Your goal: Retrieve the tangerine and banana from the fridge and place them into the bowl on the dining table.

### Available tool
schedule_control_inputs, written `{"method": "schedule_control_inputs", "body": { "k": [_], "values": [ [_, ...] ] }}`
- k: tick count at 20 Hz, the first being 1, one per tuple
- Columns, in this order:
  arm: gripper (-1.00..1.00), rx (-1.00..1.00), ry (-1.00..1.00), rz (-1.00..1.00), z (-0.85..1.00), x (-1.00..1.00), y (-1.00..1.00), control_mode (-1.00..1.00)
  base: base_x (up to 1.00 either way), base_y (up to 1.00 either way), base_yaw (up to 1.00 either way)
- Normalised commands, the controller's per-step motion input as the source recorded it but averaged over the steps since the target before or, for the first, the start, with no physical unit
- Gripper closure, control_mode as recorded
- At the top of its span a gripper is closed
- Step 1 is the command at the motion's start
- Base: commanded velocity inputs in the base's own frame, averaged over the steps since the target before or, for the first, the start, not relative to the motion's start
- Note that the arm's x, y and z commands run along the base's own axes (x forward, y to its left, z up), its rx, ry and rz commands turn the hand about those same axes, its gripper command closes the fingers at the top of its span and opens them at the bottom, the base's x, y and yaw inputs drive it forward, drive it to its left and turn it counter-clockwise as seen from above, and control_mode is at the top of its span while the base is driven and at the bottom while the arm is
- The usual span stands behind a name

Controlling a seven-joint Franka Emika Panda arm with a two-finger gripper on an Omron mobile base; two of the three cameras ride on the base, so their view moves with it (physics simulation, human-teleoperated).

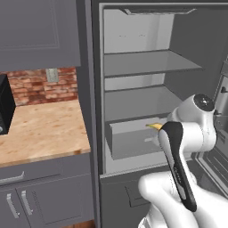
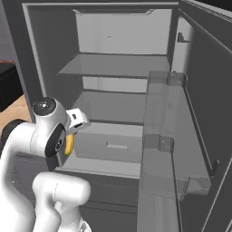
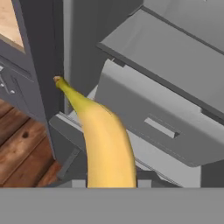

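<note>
Banana [image 3: 107, 144] right up close, clamped in the gripper and sticking out ahead of it, tip aimed at the fridge's [image 1: 133, 26] left edge. Just past it sits the pale drawer [image 3: 166, 127], shelves [image 2: 122, 65] above, door [image 2: 204, 90] swung open on the right.

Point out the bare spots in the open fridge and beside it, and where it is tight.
Bare: both fridge shelves above the drawer, and the wooden counter left of the fridge. Tight: in front of the drawer, where the gripper holds the banana.
</note>
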Motion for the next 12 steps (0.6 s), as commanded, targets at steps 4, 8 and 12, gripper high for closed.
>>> {"method": "schedule_control_inputs", "body": {
  "k": [4,8,12],
  "values": [
    [1.0,-0.07,0.03,0.05,0.0,-0.01,0.15,-1.0,0.0,0.0,0.0],
    [1.0,-0.04,0.01,0.02,0.0,0.0,0.1,-1.0,0.0,0.0,0.0],
    [1.0,0.0,0.0,0.02,0.0,-0.01,0.01,-1.0,0.0,0.0,0.0]
  ]
}}
